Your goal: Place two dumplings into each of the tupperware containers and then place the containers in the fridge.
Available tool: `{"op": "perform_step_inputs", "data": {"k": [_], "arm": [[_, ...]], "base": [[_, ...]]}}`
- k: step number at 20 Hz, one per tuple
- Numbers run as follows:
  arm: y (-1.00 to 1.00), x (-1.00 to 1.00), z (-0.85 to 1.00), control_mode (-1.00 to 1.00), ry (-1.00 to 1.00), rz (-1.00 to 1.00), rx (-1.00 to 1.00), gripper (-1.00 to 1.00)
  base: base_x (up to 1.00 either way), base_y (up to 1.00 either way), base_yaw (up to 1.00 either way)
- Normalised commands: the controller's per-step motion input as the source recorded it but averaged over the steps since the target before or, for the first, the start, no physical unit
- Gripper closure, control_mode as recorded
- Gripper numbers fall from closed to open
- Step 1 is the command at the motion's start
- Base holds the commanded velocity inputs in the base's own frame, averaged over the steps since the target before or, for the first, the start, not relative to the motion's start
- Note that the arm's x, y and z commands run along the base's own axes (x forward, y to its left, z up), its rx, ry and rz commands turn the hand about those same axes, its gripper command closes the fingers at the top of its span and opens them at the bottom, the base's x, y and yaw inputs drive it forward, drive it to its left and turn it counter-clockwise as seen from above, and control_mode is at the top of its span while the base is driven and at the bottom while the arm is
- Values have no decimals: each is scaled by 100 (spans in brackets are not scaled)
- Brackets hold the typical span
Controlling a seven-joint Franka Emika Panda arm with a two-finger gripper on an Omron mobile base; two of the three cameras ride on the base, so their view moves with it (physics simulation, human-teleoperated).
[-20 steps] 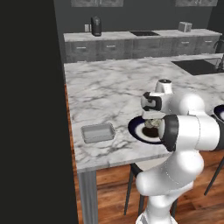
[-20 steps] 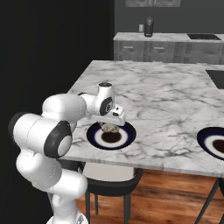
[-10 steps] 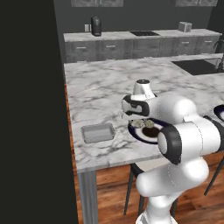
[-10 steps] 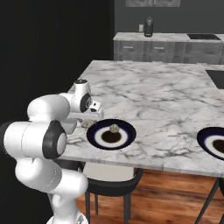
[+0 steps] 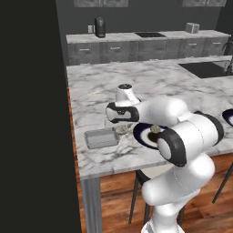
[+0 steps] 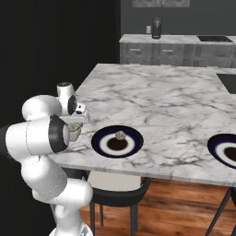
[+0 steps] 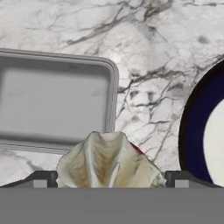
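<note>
My gripper (image 7: 111, 181) is shut on a pale folded dumpling (image 7: 109, 162), which fills the gap between the two fingertips. In the left base view the gripper (image 5: 121, 127) hangs low over the counter with that dumpling (image 5: 121, 130), between a grey tupperware container (image 5: 101, 138) and the dark blue plate (image 5: 139, 135). The container (image 7: 52, 105) is empty and lies just past the held dumpling. A second dumpling (image 5: 155, 129) sits on the plate (image 6: 99, 143) by its brown centre, also seen as a dumpling (image 6: 120, 135) from the right. The fridge is out of view.
Another dark blue plate (image 6: 221, 148) lies at the counter's right end. The marble counter's front edge (image 5: 118, 161) runs close below the container. A chair (image 6: 117, 191) stands under the counter. A dark wall (image 5: 32, 113) lies to the left.
The arm has swung left from above the plate to the gap between plate and container, carrying the dumpling with it. One dumpling stays on the plate.
</note>
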Motion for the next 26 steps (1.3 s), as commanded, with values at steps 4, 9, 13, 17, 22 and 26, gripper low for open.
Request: {"op": "perform_step_inputs", "data": {"k": [4,9,13,17,22,26], "arm": [[86,25,-9,-100,6,1,-1,100],[15,61,-14,-100,3,0,2,100],[0,3,-44,-100,1,0,3,100],[0,0,-56,-100,0,0,0,100],[0,9,-32,-100,0,0,0,100],[0,19,-9,-100,0,0,0,100]], "base": [[0,0,0],[0,0,0],[0,0,0],[0,0,0],[0,0,0],[0,0,0]]}}
